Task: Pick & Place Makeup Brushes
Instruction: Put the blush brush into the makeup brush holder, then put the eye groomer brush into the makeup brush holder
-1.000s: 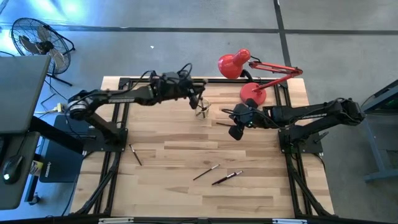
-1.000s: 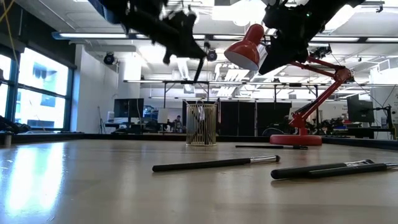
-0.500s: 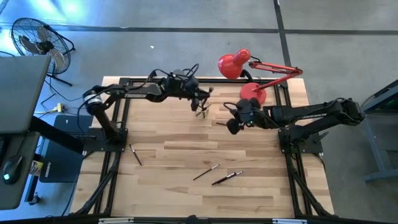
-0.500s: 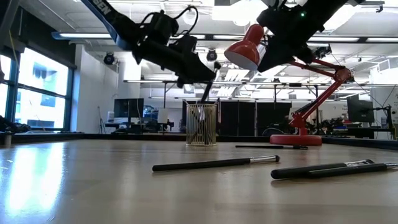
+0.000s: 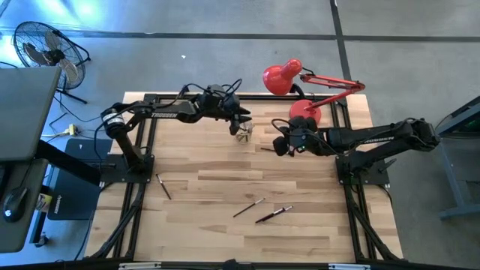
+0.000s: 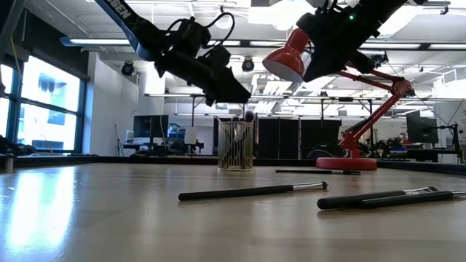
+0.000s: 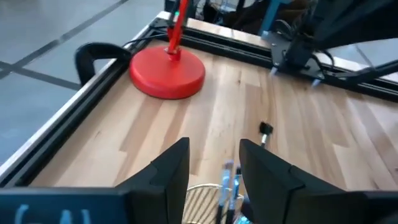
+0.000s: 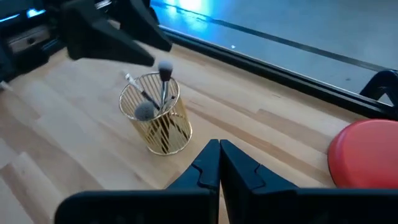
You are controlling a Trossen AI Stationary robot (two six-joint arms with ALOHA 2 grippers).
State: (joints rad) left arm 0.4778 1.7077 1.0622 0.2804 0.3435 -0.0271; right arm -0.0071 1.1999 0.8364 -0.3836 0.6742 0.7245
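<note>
Left gripper [image 7: 214, 165] above gold wire cup [image 8: 155, 121], fingers apart, empty; brushes [image 8: 163, 78] in cup. Right gripper [image 8: 219, 163] near cup, closed.

Not much to read here tbh. There's white lettering along both dark arms, left arm [image 5: 161, 115] and right arm [image 5: 375, 138], but way too small to make out.
</note>
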